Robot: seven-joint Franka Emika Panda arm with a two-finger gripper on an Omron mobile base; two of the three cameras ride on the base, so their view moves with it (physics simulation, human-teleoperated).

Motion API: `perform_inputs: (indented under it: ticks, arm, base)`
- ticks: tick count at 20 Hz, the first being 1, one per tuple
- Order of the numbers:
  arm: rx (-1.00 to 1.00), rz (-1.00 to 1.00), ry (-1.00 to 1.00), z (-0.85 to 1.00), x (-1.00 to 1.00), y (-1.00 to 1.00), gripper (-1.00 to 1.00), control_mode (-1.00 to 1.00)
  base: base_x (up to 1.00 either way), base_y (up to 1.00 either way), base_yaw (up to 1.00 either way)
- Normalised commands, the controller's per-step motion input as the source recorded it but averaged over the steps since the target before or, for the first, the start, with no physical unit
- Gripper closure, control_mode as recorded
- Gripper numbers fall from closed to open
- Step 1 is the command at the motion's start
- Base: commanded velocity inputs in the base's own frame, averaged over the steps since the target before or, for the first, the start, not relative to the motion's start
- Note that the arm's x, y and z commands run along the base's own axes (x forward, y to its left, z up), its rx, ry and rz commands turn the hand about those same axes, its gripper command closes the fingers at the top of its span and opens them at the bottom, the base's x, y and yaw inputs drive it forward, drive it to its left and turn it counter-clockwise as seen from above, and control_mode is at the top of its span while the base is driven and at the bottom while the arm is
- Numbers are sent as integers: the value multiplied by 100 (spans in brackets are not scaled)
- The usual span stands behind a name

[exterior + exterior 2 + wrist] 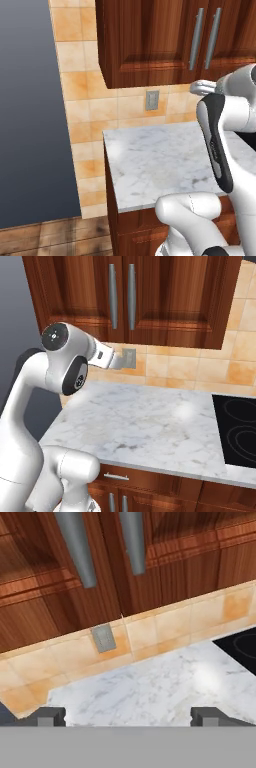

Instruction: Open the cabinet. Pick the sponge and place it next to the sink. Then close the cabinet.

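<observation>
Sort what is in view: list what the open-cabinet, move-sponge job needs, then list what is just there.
For the job:
- cabinet, both doors shut, with two bar handles
- tool, open, pointed at the tiles below the handles

Just there:
- marble counter
- stovetop at the counter's right end
- wall outlet on the tiles
- lower drawers

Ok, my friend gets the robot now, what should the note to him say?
Gripper: open, holding nothing, above the marble counter, pointed at the tiles below the cabinet.
Cabinet: both doors shut, the two bar handles ahead of and above the hand.
Stovetop sits at the counter's right end.
Sponge and sink: not seen from here.
Done: nothing yet.
Left: open the cabinet, take out the sponge, put it beside the sink, shut the cabinet.
</observation>
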Motion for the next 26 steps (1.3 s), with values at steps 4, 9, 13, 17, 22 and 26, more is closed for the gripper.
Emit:
perform_inputs:
  ticks: [4,9,13,17,22,26]
  arm:
    - [0,8,-1,75,-33,0,-100,-100]
    - [-2,3,0,20,-7,0,-100,-100]
    - [-12,0,-1,-1,12,12,-100,-100]
    - [-12,0,0,0,0,32,-100,-100]
    - [-1,0,0,0,0,17,-100,-100]
    - [2,2,0,0,5,0,-100,-100]
  base:
    - [0,0,0]
    - [0,0,0]
    - [0,0,0]
    - [0,0,0]
    - [0,0,0]
    - [0,0,0]
